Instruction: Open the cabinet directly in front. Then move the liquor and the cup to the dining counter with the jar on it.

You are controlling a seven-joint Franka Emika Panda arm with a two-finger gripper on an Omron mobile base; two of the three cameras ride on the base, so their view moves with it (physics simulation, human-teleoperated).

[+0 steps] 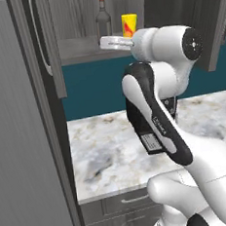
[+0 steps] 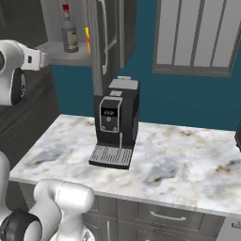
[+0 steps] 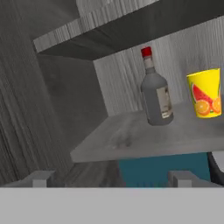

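Observation:
The cabinet (image 1: 50,47) stands with both doors swung open. On its lower shelf (image 3: 144,138) are the liquor (image 3: 156,96), a greyish glass bottle with a red cap, and to its right the yellow cup (image 3: 205,92) with a fruit print. They also show in the left base view as the liquor (image 1: 103,18) and the cup (image 1: 129,25). My gripper (image 3: 113,179) is open and holds nothing. It hangs just in front of the shelf edge, slightly below the liquor and apart from it. The dining counter and the jar are out of view.
Below the cabinet runs a marble worktop (image 2: 188,160) with a black coffee machine (image 2: 115,124) on it. The open right door (image 2: 106,37) hangs beside the shelf. Grey drawers (image 1: 128,201) sit under the worktop, and a tall grey panel (image 1: 20,143) rises at the left.

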